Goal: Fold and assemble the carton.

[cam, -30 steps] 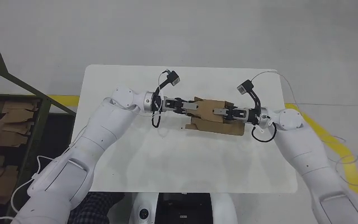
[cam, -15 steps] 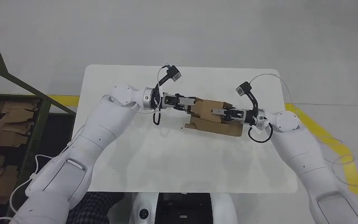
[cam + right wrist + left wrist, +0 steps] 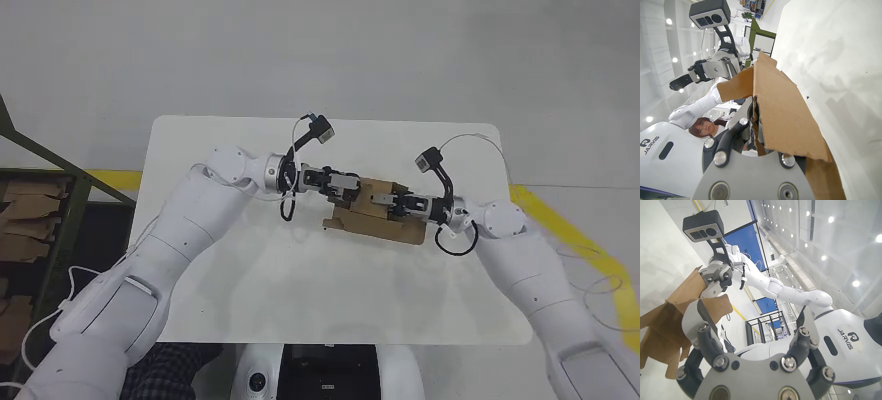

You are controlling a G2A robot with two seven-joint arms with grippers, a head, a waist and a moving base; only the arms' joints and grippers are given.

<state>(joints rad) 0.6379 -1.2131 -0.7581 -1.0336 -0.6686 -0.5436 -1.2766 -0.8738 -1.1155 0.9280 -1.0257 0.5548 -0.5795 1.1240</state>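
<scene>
Left fingers (image 3: 706, 316): spread wide apart. One finger is laid against a bent flap at the carton's near end, while the other is held free in the air, clear of the cardboard.

Right fingers (image 3: 744, 113): closed on the opposite end of the carton. A cardboard wall is pinched between them, and one finger is covered by that wall.

Carton (image 3: 380, 212): brown corrugated board, partly opened into a shallow sleeve. It is stretched lengthwise between the two sets of fingers, near the middle of the worktop and a little toward its far edge. It is held well above the surface.

Flaps: loose and unfolded at both ends. One is bent over beside the left fingers, and ragged notched edges are seen at the end held by the right fingers.

Left arm (image 3: 200, 215): stretched across the worktop from the robot's left, with the wrist turned so that its camera is raised above the carton's end.

Right arm (image 3: 520, 250): brought in from the robot's right, with the wrist level with the carton.

Worktop (image 3: 300, 290): white, with rounded corners. The carton is the one object held over it.

Cardboard pieces (image 3: 25, 215): brown pieces are stacked in a dark green frame off the worktop's left side, well apart from the carton.
</scene>
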